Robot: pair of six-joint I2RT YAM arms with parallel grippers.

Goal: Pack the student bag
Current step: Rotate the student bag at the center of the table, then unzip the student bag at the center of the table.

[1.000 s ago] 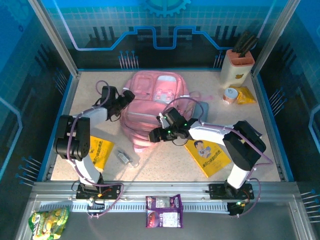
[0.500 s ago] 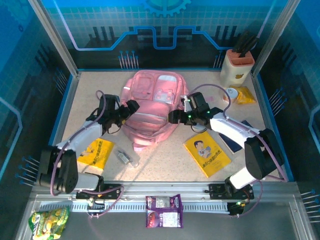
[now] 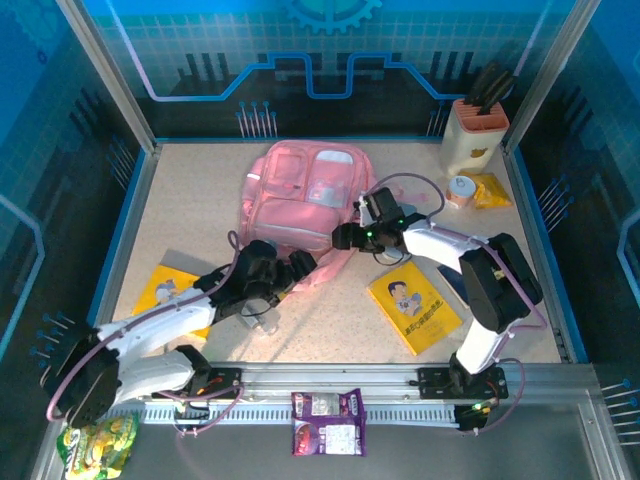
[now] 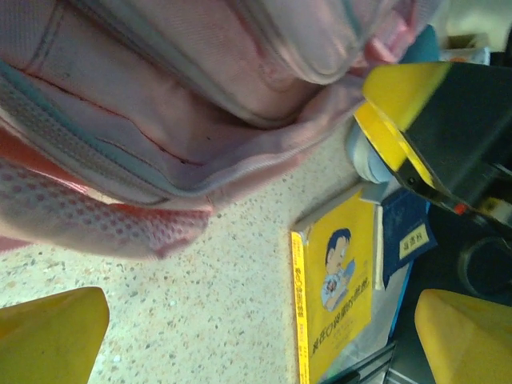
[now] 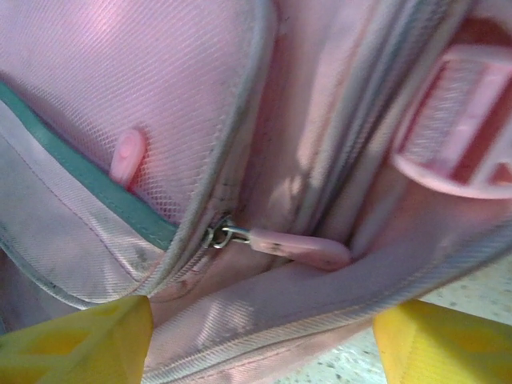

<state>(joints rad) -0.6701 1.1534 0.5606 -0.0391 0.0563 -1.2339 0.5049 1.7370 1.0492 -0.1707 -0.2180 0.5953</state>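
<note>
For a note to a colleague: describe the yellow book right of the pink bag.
Find the big pink backpack mid-table. The yellow book lies right of its near end, beside a dark blue booklet. It shows a cartoon child; the other yellow book lies far left.

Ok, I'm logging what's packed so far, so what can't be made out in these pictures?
Inside of the backpack: left wrist view, folded fabric hides it, so contents are unknown.
Part of the yellow book on the left: top view, the left arm covers it.
Label on the dark blue booklet: left wrist view, too small to read.
</note>
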